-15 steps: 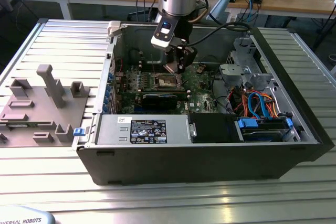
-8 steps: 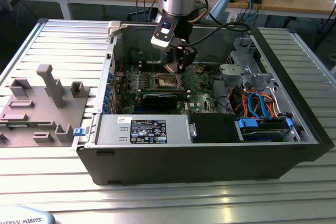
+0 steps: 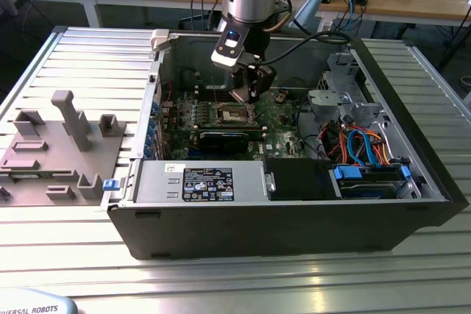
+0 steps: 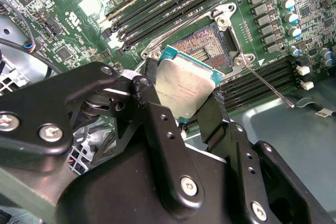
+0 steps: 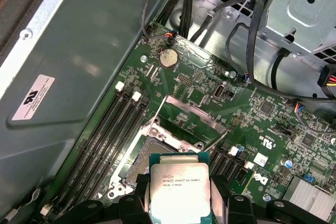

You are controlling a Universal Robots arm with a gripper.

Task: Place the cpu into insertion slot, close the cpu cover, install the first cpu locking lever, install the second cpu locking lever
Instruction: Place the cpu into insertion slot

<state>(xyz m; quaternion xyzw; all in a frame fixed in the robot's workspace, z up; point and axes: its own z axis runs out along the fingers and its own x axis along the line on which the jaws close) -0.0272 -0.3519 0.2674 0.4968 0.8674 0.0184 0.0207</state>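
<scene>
My gripper (image 3: pixel 249 99) hangs inside the open computer case, just above the insertion slot (image 3: pixel 232 114) on the green motherboard (image 3: pixel 283 119). It is shut on the cpu (image 4: pixel 184 88), with black fingers (image 4: pixel 149 90) pressing two opposite edges. In both wrist views the cpu (image 5: pixel 179 187), silver top showing, hovers over one side of the insertion slot (image 4: pixel 202 51), whose pin field lies bare. The cpu cover (image 5: pixel 189 124) stands swung open at the slot's right edge in the exterior view. A thin locking lever (image 4: pixel 269 85) sticks out, unlatched, beside the slot (image 5: pixel 137 158).
Long memory slots (image 4: pixel 173 3) run along both sides of the socket. A power supply (image 3: pixel 213 182) sits at the case front, and a drive cage (image 3: pixel 338 93) with coloured cables (image 3: pixel 360 145) fills the exterior view's right. A grey fixture plate (image 3: pixel 59 145) lies outside the case.
</scene>
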